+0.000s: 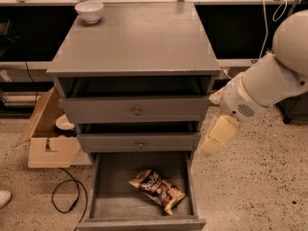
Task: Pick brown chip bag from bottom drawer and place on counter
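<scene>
Camera view: brown chip bag [157,191] in bottom drawer [113,196], low middle of frame. Gripper [219,136] at right, well apart; open. Probably light, crinkly, slippery; pinch one end.

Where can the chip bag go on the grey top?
Almost all the counter is bare, from the bowl in its back-left corner to the front and right edges. Only that corner is taken. The gripper hangs right of the drawers.
</scene>
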### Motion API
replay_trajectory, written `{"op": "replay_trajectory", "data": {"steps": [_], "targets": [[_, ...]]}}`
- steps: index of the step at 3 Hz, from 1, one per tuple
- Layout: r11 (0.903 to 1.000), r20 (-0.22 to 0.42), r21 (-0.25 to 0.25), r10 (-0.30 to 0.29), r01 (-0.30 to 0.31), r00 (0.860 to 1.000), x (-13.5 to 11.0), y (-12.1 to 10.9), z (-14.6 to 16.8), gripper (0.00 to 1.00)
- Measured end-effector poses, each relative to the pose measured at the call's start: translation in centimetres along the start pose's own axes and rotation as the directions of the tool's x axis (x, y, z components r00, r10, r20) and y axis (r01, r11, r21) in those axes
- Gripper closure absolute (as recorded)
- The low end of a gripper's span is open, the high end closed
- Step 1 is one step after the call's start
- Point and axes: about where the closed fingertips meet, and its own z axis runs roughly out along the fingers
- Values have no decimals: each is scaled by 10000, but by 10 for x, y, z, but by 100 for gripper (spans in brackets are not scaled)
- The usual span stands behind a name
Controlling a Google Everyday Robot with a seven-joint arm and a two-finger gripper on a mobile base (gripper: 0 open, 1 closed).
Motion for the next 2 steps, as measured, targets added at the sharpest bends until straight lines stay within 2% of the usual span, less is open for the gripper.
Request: {"op": "replay_trajectory", "data": {"steps": [1,2], "targets": [[9997,77,-103,229,-228,9997,7,-2,15,0],[9957,-465,-325,851,-867,9953,36,-3,85,0]]}}
